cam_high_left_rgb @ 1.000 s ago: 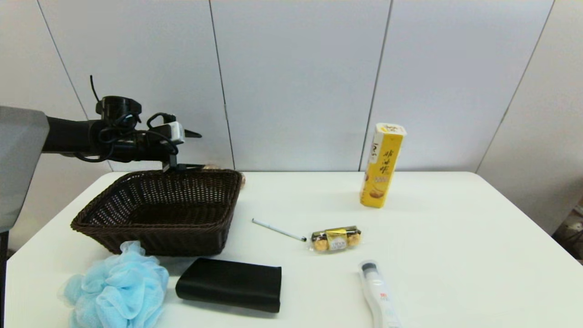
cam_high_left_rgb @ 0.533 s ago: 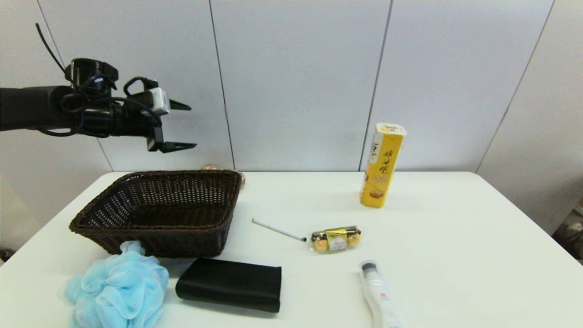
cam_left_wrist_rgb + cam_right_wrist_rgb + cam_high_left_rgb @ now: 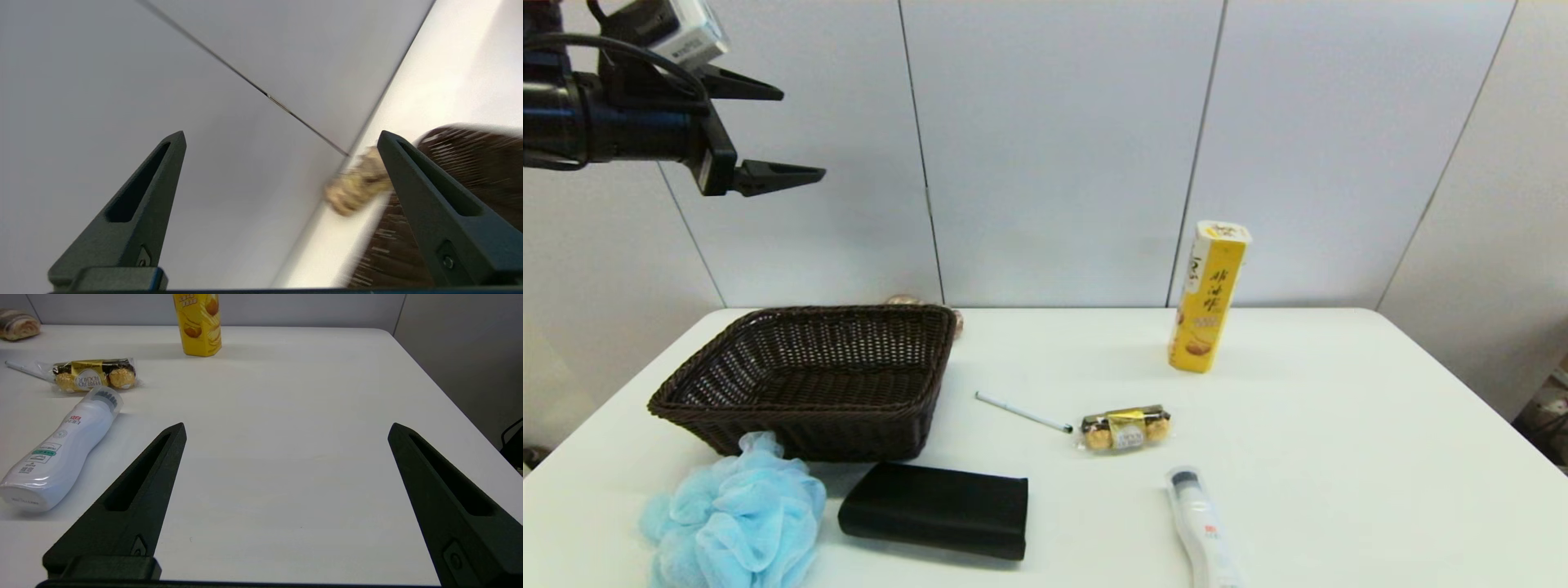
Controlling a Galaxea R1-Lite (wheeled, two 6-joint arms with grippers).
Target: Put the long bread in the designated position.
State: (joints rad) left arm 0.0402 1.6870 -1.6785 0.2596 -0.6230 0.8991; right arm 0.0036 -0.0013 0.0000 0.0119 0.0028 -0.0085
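Looking from the near edge of the white table (image 3: 1339, 457) outward, we are seeing a blue bath pouf (image 3: 731, 510), a black pouch (image 3: 935, 510) and a white bottle (image 3: 1202, 531) lying closest to us. Our right gripper (image 3: 286, 428) is hovering low over bare tabletop on the right side, fingers spread wide and gripping nothing. Beyond that row, a white pen (image 3: 1023, 412) is lying beside the gold-wrapped chocolate pack (image 3: 1125, 428), and the dark wicker basket (image 3: 866, 429) is sitting on the left, with nothing showing inside it. Farther back, a yellow carton (image 3: 1207, 296) is standing upright. The long bread (image 3: 956, 321) is lying on the table behind the basket's far right corner, close against the wall, mostly hidden from the head camera; the left wrist camera is catching it, blurred, next to the basket rim. Our left gripper (image 3: 796, 131) is hanging high above the basket's left side, in front of the wall panels, released and wide open, holding nothing.
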